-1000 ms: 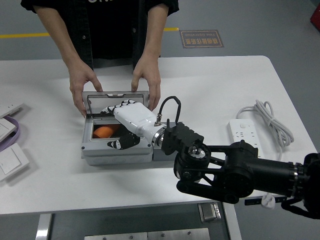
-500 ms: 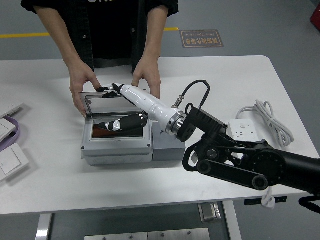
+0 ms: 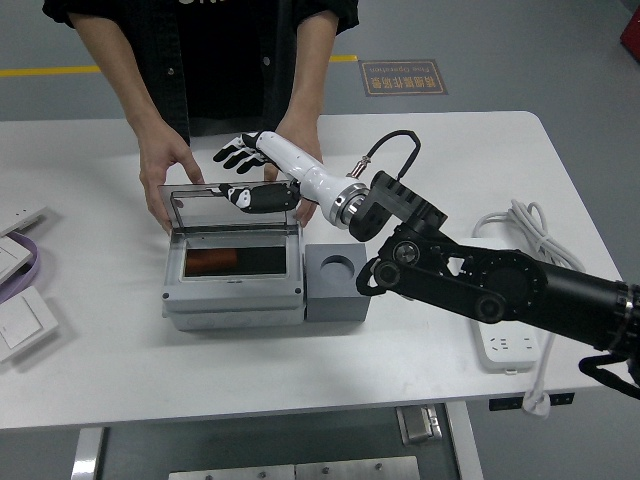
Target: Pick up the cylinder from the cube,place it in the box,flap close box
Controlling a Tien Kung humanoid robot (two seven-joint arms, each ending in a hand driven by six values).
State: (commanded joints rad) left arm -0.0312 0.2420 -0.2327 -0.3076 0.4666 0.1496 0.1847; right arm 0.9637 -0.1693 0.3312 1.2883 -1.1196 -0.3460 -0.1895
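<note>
A grey box stands at centre left, its clear lid tilted up at the back. An orange cylinder lies inside, dim under the lid's shadow. Touching the box's right side is the grey cube, its round socket bare. My right hand hovers at the lid's top edge, open: fingers spread behind the lid, thumb in front of it. A person's hands rest at the box's back corners; the other hand is just behind my wrist.
A white power strip and its coiled cable lie at the right, partly under my forearm. White switch panels and a purple band sit at the left edge.
My right hand has come up out of the box, leaving the cylinder inside, and moved back to the lid's top edge. The cube's socket is now uncovered. The person's hands stayed put.
</note>
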